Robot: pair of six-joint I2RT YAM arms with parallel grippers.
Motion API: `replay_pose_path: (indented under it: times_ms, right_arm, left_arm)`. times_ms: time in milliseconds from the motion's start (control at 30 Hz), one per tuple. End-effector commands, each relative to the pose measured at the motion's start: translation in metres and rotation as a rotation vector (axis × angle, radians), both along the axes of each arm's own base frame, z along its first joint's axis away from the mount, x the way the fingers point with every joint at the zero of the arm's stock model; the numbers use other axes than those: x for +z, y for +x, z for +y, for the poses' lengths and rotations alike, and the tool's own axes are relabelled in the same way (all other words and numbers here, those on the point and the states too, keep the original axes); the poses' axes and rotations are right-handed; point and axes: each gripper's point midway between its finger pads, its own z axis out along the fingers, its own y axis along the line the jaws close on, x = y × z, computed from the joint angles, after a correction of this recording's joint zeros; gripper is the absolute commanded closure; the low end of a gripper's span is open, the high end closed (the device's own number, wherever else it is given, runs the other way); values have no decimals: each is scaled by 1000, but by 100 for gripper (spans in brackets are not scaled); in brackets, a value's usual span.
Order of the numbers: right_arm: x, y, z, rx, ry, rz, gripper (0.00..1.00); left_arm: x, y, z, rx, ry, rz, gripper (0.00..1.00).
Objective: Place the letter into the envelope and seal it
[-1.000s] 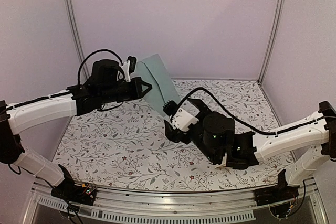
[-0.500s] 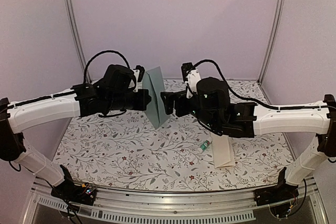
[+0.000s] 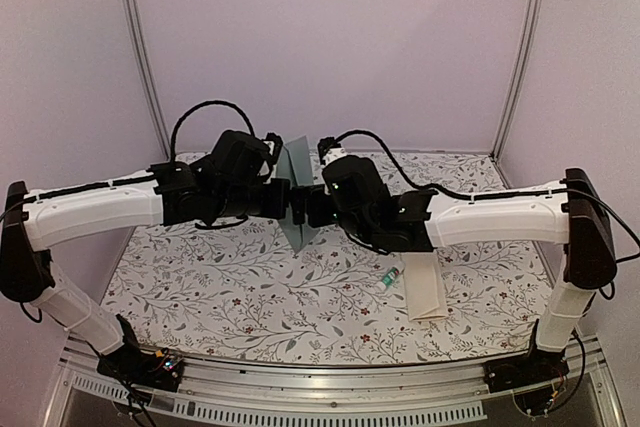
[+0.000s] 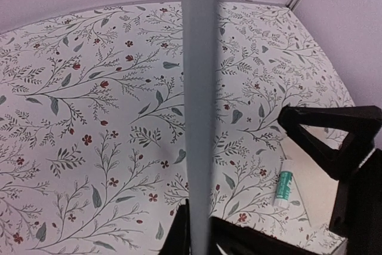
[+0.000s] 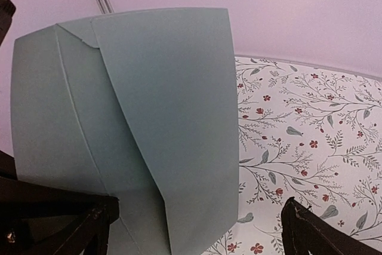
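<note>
Envelope (image 3: 294, 187) is held upright above the table (image 3: 200, 277), pinched tight in the closed left gripper (image 3: 282, 197); the right gripper (image 3: 302, 207) is spread wide just right of the envelope, with nothing held; only its thin edge is seen from the left wrist, but its flat face and flap are shown from the right wrist; the letter (image 3: 426, 285) is laid flat well right of the envelope, a glue stick (image 3: 390, 278) beside it; a second ago the letter was hidden under the right arm.

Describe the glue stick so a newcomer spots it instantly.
Look at the floral table, right half, towards the near edge. Beside the cream letter lies the glue stick: a small white tube with a green band, not flat paper.
</note>
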Motion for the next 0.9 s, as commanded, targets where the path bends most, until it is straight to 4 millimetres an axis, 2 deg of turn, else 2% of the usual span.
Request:
replay_pose_path:
  times_ms: [0,100,233,400,567,767,867]
  right_arm:
    - [-16,15,0,-87,-22,20,2]
    - [-32,21,-5,-129,-69,40,3]
    - [-44,27,-7,-157,-92,53,7]
    - [-56,30,-12,-192,-131,59,20]
    - [-61,27,-12,-183,-136,70,41]
    - [-62,19,-9,-135,-123,70,76]
    - [-60,18,-10,-125,-119,64,88]
  left_arm:
    - [5,-10,-11,-33,-28,-4,100]
    - [4,-14,-12,-45,-28,-1,100]
    - [4,-22,-12,-61,-34,0,100]
    - [0,-29,-7,-65,-33,0,100]
    - [-9,-31,-1,-52,-13,6,100]
    - [-22,-30,10,-14,27,7,100]
    - [-25,-30,15,1,40,7,100]
